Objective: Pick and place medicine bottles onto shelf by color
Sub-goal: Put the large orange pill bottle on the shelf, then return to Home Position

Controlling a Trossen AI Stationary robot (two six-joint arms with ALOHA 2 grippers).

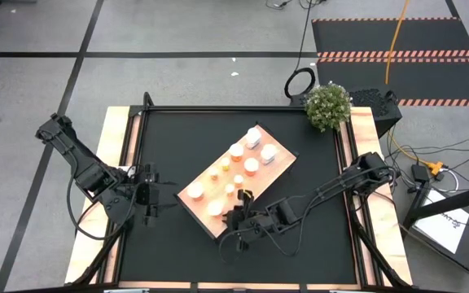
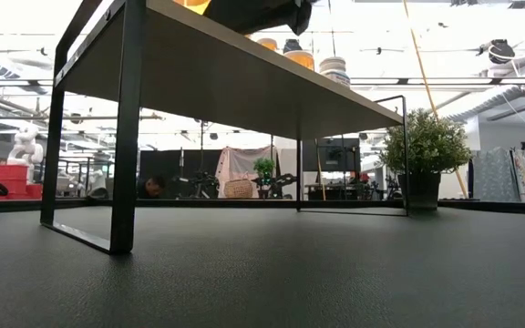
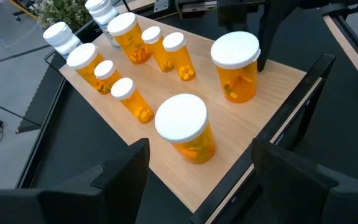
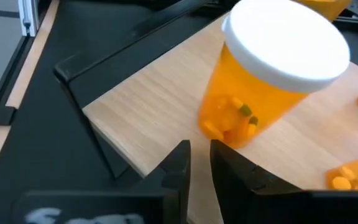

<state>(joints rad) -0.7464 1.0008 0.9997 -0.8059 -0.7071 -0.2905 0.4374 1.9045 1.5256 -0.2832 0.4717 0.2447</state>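
Observation:
The shelf (image 1: 204, 181) is a pale wood board on dark thin legs, lying slantwise mid-table; the low view looks under it (image 2: 244, 82). Several orange bottles with white caps (image 3: 185, 127) stand on its near half, and all-white bottles (image 3: 61, 37) stand at its far end. My right gripper (image 1: 238, 213) is at the shelf's near corner, slightly open, just short of one orange bottle (image 4: 266, 81) that stands free on the board (image 4: 160, 112). My left gripper (image 1: 149, 195) hovers open off the shelf's left end (image 3: 253, 118), holding nothing.
A small potted plant (image 1: 328, 106) stands at the table's far right corner (image 2: 424, 146). Black mat lies bare on the left and near sides of the shelf. Wooden table borders run along both sides. Cables lie on the floor beyond the table.

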